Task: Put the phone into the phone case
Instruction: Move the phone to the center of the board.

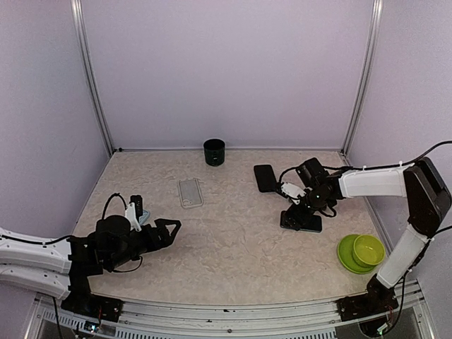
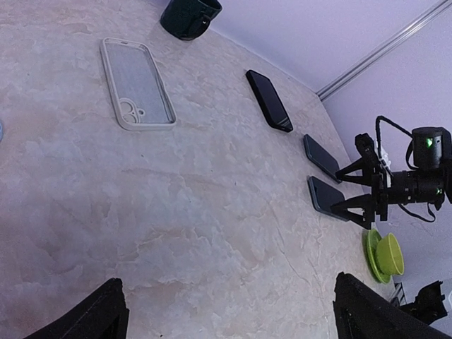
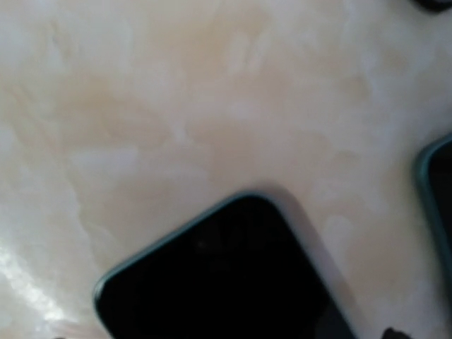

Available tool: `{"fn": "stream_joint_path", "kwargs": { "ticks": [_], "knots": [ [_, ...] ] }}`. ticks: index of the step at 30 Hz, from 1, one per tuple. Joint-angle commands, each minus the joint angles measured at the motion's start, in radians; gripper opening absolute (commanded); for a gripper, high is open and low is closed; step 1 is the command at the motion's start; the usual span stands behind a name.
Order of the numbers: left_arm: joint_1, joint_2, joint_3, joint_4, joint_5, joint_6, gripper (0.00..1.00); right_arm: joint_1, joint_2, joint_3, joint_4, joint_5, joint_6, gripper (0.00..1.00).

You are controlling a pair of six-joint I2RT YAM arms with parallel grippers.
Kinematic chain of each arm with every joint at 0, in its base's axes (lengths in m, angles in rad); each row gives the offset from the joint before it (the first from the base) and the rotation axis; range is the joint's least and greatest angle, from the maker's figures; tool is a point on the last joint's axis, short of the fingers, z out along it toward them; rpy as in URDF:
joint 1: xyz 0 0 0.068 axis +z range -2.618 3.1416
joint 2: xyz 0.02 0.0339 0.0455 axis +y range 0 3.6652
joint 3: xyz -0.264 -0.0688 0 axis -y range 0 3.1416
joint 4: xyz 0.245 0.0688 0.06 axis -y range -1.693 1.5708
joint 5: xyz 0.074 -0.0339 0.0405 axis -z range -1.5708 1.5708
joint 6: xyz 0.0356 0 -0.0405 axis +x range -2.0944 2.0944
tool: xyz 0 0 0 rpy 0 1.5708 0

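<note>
The clear phone case (image 1: pixel 190 192) lies open side up at the back centre, also seen in the left wrist view (image 2: pixel 138 85). Three dark phones lie on the right: a black phone (image 1: pixel 265 178) (image 2: pixel 269 100), a second phone (image 2: pixel 323 157), and a nearer phone (image 1: pixel 301 222) (image 2: pixel 326 198). My right gripper (image 1: pixel 299 210) (image 2: pixel 335 192) stands open with its fingers astride the nearer phone, which fills the bottom of the right wrist view (image 3: pixel 226 282). My left gripper (image 1: pixel 167 230) (image 2: pixel 229 318) is open over bare table at the front left.
A dark green cup (image 1: pixel 214 152) (image 2: pixel 189 15) stands at the back wall. A lime green bowl on a matching plate (image 1: pixel 361 252) (image 2: pixel 385 256) sits at the front right, near the right arm's base. Metal frame posts line the side walls.
</note>
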Motion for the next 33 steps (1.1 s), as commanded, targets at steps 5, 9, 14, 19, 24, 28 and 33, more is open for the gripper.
{"fn": "stream_joint_path", "kwargs": {
  "ticks": [5,9,14,19,24,28,33],
  "knots": [
    [0.006,0.015,0.013,0.006,0.01,-0.014,0.99,0.008,0.057,0.005,0.003,-0.017,-0.023,0.96],
    [0.007,0.012,0.003,0.013,0.011,-0.019,0.99,0.006,0.099,0.012,0.006,-0.018,-0.021,0.96],
    [0.007,0.005,-0.019,0.028,0.015,-0.03,0.99,0.006,0.142,0.023,0.005,-0.052,-0.015,0.95],
    [0.007,0.001,-0.028,0.032,0.02,-0.034,0.99,0.006,0.169,0.037,0.017,-0.02,-0.007,0.95],
    [0.007,-0.01,-0.041,0.037,0.02,-0.039,0.99,-0.001,0.137,0.042,0.047,-0.008,-0.003,0.95],
    [0.007,-0.02,-0.053,0.045,0.023,-0.047,0.99,-0.018,0.163,0.063,0.018,-0.021,-0.001,0.95],
    [0.007,-0.024,-0.062,0.055,0.028,-0.05,0.99,-0.021,0.23,0.082,-0.014,-0.029,0.009,0.92]
  ]
}}
